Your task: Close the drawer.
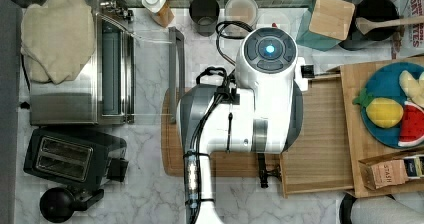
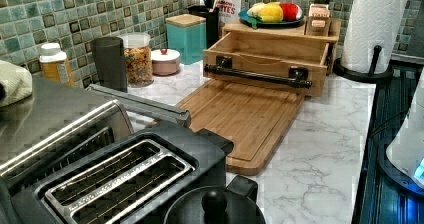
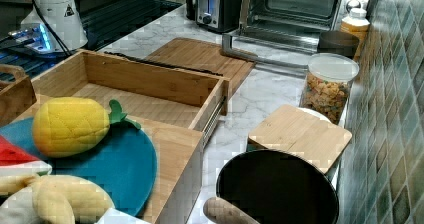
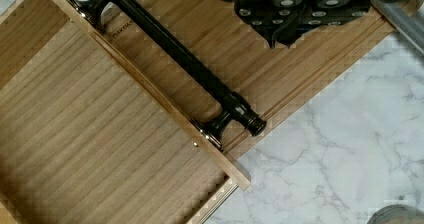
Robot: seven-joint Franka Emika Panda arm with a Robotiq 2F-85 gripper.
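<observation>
Top view, working left to right. Toaster oven [image 1: 80, 69] and toaster [image 1: 70, 156] sit on the marble tabletop [image 1: 145, 184] at the top view's left, the oven's open door reaching the board's edge, close beside the arm.

Cutting board [image 1: 172, 149] lies flat just in front of the drawer, darker wood with a groove near its edge. The arm's white body hangs over it and over the drawer front, hiding the handle from above.

Drawer [image 1: 325, 134] stands pulled well out of its wooden box [image 1: 352, 84], floor bare, nothing inside to catch. Its black bar handle [image 4: 180, 59] runs along the front wall on two posts, facing the board. The blue plate [image 1: 382, 89] with toy fruit rests on the box top, so it should not interfere with the slide.

Tool [image 4: 295, 9]: wrist view has its dark underside above the board, near the handle but apart from it. The fingers are together.

Judgement: the tool sits on the handle side because closing calls for a push against the front wall toward the box.
</observation>
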